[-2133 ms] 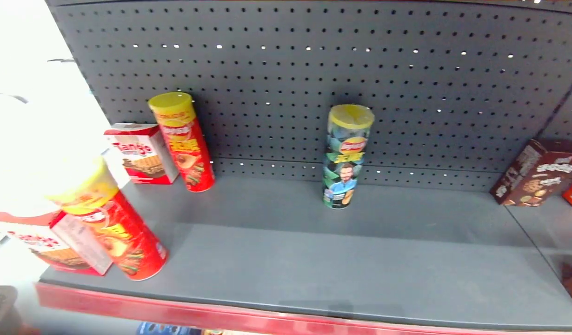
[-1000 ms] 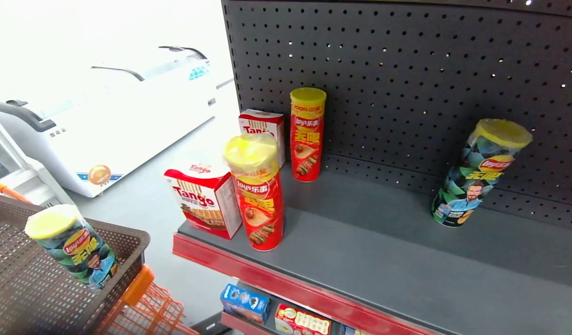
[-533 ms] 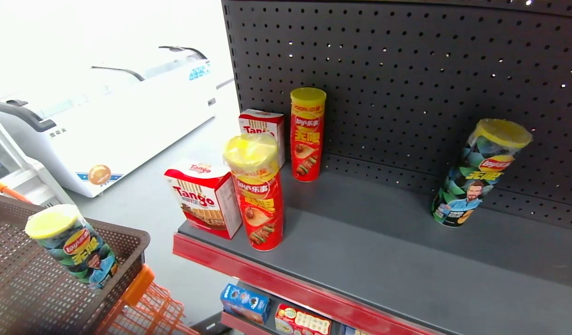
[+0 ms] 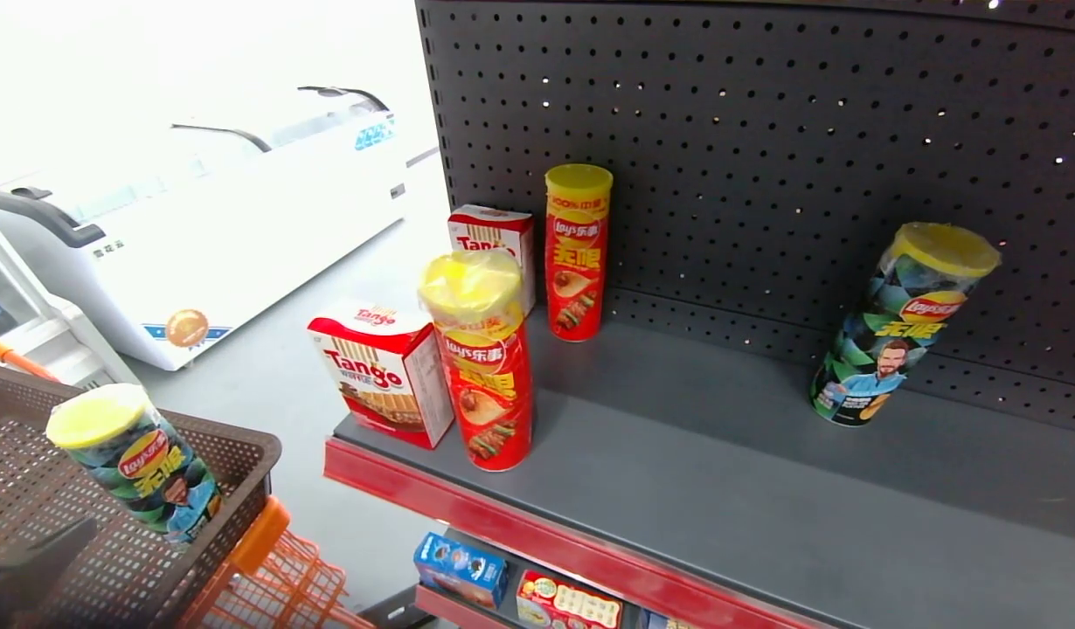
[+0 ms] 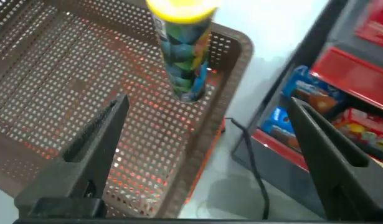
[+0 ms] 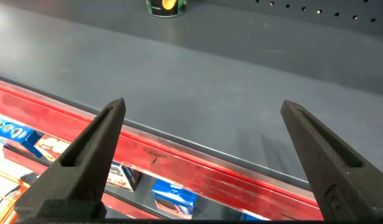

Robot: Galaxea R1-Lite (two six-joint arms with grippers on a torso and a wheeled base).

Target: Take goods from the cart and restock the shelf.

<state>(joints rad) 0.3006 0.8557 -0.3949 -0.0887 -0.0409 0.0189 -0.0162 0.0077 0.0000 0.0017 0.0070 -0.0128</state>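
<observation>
A green crisp can (image 4: 135, 467) with a yellow lid stands upright in the brown cart basket (image 4: 240, 441), at about eight o'clock in the head view and near the basket's corner beside the shelf (image 4: 721, 489). The left tool (image 5: 205, 106) hovers over the basket, fingers spread wide apart and empty, with the can just beyond its tips. The right tool (image 6: 202, 107), also apart and empty, hangs over the shelf's front edge. The can is probably light, stiff and slippery. It is best gripped gently at mid-body, not at the soft lid.
</observation>
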